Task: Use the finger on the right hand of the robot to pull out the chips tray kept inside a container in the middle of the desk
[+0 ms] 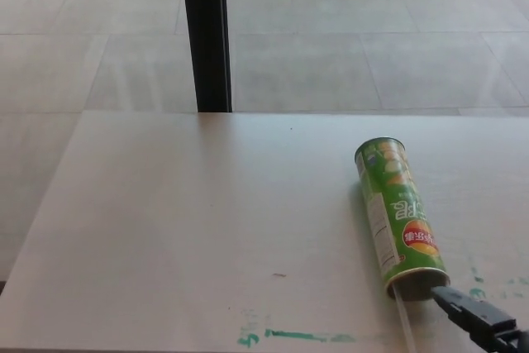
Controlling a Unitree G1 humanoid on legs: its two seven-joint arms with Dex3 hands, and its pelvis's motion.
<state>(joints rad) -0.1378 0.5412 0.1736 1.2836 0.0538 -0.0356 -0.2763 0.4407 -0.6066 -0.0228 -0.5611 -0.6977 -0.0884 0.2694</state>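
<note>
Head view records one green chips container (401, 217), one white desk (207, 221), one black post (207, 35) and one robot hand (479, 317). Container lies on its side on the desk, right of the desk's middle, its closed end pointing away toward the far edge and its open mouth facing the near edge. A pale, translucent tray (404, 324) projects a short way out of that mouth along the desk toward the near edge; whether chips sit in it cannot be made out. Right hand enters at the lower right corner, just beside the container's open end, with a single black finger (450, 298) extended toward the rim of the mouth; the tip sits close against the rim's right side, contact uncertain. Only this finger and a small part of the hand show, so whether the remaining digits are spread or curled cannot be told. Left hand does not appear. Green marker smears (297, 336) run along the desk's near edge, left of the container. Post stands beyond the far edge, well left of the container, on a tiled floor (372, 39).
</note>
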